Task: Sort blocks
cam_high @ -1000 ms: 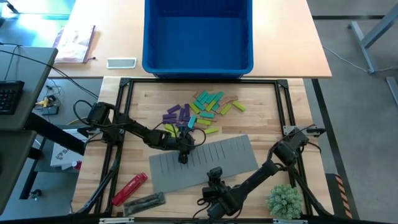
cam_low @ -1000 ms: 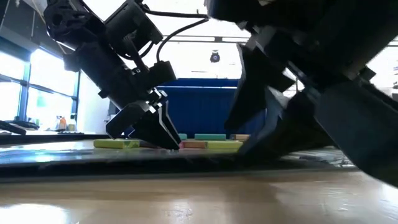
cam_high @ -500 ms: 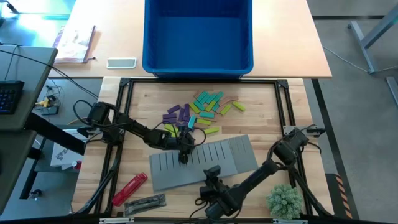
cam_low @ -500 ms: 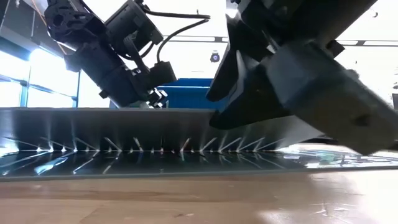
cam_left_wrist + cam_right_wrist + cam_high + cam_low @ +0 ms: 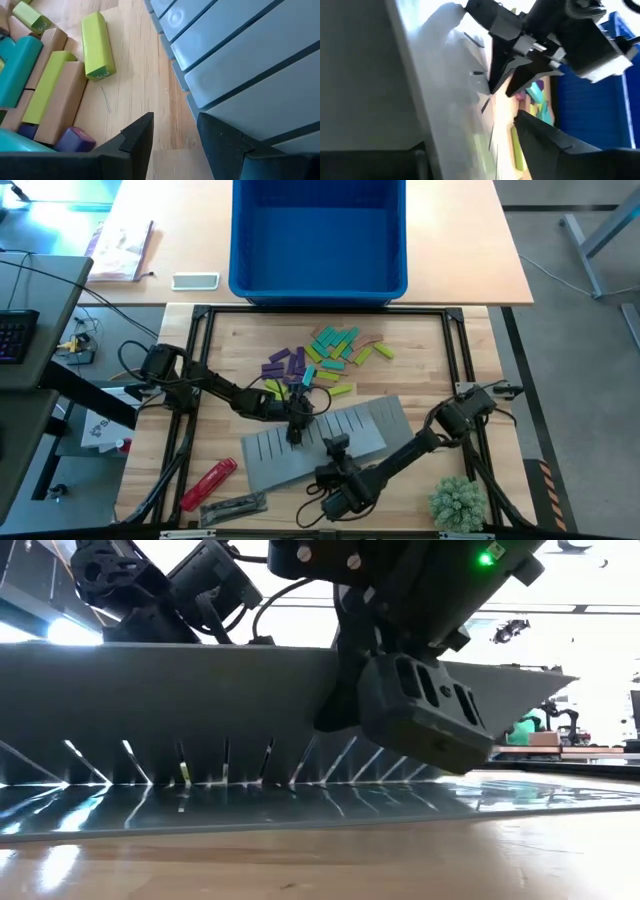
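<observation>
Risk: right pincer point(image 5: 338, 448), apparently clamping the raised grey mat point(image 5: 365, 425), may sweep blocks point(image 5: 320, 355) off-surface; left pincer point(image 5: 296, 430) narrowly parted, empty.

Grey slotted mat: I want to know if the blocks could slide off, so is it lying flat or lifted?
Lifted: the grey slotted mat rears up along its near edge, where the right gripper is.

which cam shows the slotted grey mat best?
High view: the grey slotted mat shows whole between both arms. Low view catches its raised slotted underside, left wrist only a few slats, right wrist a blurred close surface.
</observation>
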